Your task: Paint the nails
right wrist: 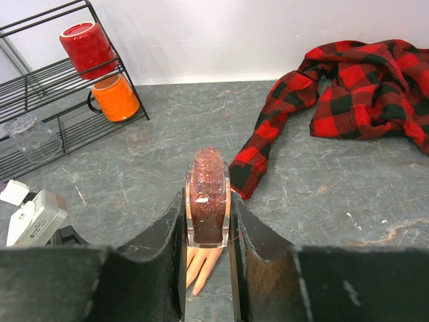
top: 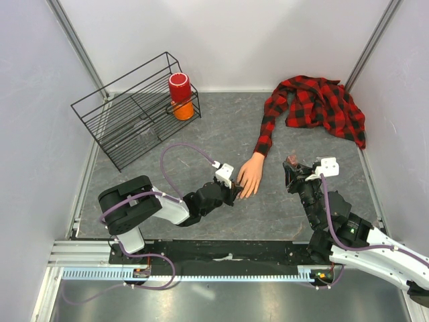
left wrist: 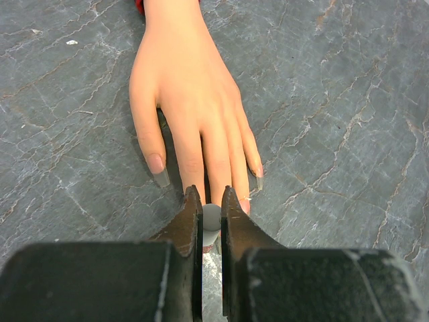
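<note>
Left wrist view: the left fingers stand almost pressed together, pinching a small white rounded piece in the narrow gap between them; what that piece is cannot be told. The mannequin hand lies palm down on the grey counter, its digits pointing toward these fingers. The nails are placed as follows: the thumb nail lies beyond and to the left of the tips, the little-digit nail beyond and to the right, and the ring-digit tip lies just beside the right-hand tip. The middle digit's tip runs behind the fingers and its nail is hidden. Whether the white piece touches any nail cannot be told.

Right wrist view: the right fingers are clamped on a clear polish bottle of red-brown glittery polish, held upright. The mannequin hand shows below the bottle, apart from it.

Top external view: the two arms flank the hand, the left at its fingertips, the right off to the other side. The hand extends from the sleeve of a red-and-black plaid shirt. At far left a wire rack holds a red mug, an orange mug and a clear glass.
</note>
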`<state>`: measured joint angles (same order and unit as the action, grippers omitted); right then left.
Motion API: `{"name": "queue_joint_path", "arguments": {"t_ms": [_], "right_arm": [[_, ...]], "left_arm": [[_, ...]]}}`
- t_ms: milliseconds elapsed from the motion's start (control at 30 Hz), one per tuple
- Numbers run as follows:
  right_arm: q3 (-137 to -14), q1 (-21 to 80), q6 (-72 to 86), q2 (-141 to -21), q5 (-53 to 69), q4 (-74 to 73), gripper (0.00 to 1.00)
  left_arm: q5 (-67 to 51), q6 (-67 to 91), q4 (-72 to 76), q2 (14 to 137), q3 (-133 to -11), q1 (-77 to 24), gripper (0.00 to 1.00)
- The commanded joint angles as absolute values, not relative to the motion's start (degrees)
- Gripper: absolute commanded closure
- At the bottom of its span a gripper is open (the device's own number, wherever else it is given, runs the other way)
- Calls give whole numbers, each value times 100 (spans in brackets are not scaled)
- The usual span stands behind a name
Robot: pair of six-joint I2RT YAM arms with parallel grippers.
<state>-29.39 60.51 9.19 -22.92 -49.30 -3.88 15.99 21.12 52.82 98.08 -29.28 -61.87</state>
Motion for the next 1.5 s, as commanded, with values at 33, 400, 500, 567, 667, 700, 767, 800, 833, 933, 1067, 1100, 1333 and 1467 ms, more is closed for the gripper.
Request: {"name": "queue_joint_path", "arguments": {"t_ms": [33,400,500,567,667,700,767,800,833,933,1067,1100,1333,1467], "right_arm": [[-2935,6029,897,-2259,-4852,-184,100],[-2962,6029,888,-2285,-4843,-184,100],[-2962,6029,888,-2285,-4843,-176,100],[-2962,6029,888,-2285,-4834,-184,100],[-2962,6038,888,-2268,-4834,-185,100],[-2962,6029,888,-2276,-4834,-185,100],[-2953,6038,888,-2268,-4834,-185,100],[-2944,6029,896,-2268,-4834,-176,100],[-2944,6038,896,-2250,-4834,-176,100],[-2936,6029,905,-2241,-4834,-176,100],[-2927,6029,896,-2232,-4834,-185,100],[-2927,6038,896,-2224,-4834,-176,100],[-2918,6029,905,-2197,-4834,-185,100],[-2909,6029,914,-2171,-4843,-202,100]], "left_arm": [[1723,1855,5423,9677,-3085,-6214,98],[1679,1705,5405,9817,-3305,-6161,98],[1679,1723,5397,9826,-3305,-6135,98],[1679,1758,5388,9809,-3270,-6135,98],[1696,1828,5379,9765,-3191,-6135,98],[1696,1872,5370,9756,-3173,-6135,98],[1653,1977,5370,9729,-3103,-6144,98],[1635,2004,5370,9721,-3085,-6144,98],[1626,2013,5388,9703,-3059,-6144,98],[1617,2057,5379,9686,-3024,-6152,98],[1608,2127,5353,9677,-3006,-6196,98],[1608,2144,5361,9668,-2988,-6205,98],[1661,2153,5370,9650,-2962,-6214,98],[1714,2162,5405,9633,-2918,-6214,98]]}}
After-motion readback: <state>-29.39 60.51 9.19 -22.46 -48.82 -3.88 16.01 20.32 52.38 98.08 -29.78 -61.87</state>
